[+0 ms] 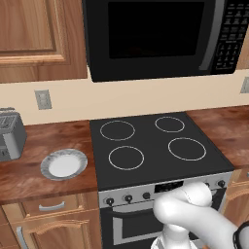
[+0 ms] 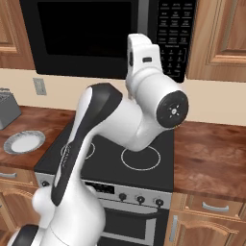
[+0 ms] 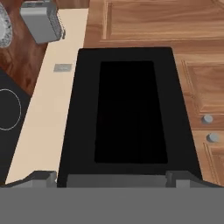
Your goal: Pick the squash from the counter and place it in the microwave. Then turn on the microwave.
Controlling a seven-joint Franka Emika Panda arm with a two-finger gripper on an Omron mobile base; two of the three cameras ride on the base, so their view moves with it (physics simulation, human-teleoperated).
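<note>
Microwave keypad lettering illegible

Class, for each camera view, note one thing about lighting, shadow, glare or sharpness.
Left base view: flat, even light; the round grey-rimmed white plate casts barely any shadow. Right base view: a soft highlight on the white robot arm. Hand view: the black microwave's dark glass door shows no glare or reflection.

The white arm is rising from the lower left of the right base view, its dark-sided link leaning up and to the right toward frame centre. It is bending there at a round joint with a dark cap, just right of centre, and the last white link is pointing up toward the top middle. In the left base view, the arm's elbow is showing at the lower right. In the hand view, the gripper is holding its jaws spread wide, its two finger tips sitting far apart along the bottom.
</note>
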